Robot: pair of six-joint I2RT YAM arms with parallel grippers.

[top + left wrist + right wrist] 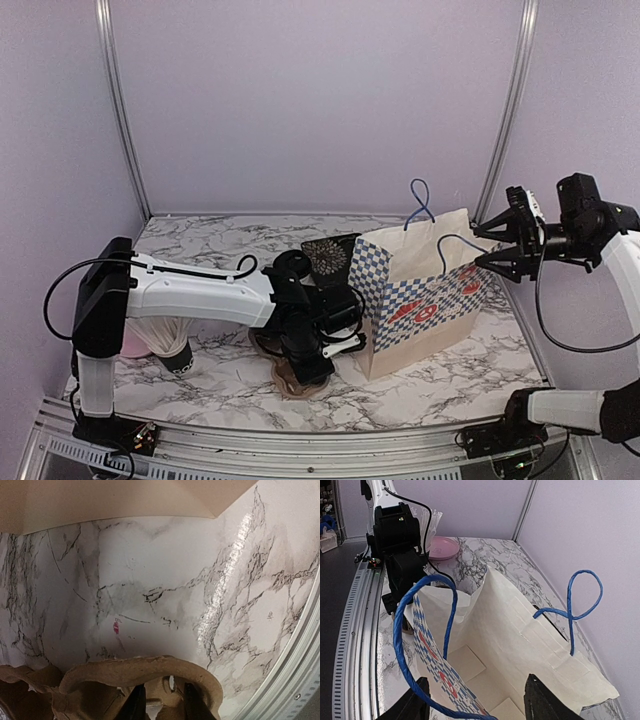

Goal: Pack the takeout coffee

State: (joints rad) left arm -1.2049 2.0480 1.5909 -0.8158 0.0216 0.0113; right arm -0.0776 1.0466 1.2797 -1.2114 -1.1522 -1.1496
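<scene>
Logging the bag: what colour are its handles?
Blue handles, clearest from right wrist.

— What's under the left pincer (165,707)?
— A marble-look table (150,580). There's a streak of glare (225,580) ahead and a metal rail (295,655) alongside.
— And beyond the right pincer (485,243)?
— Pale lilac walls (320,100) and a metal post (508,110).

Left gripper (163,706) fingers cropped at btm edge of wrist cam, so I can't tell if they pinch the cardboard tray (140,672); tray itself cut off too. Top cam: my left arm (190,290) hides most of a white object (160,338); lettering on its dark end too small to read.
</scene>
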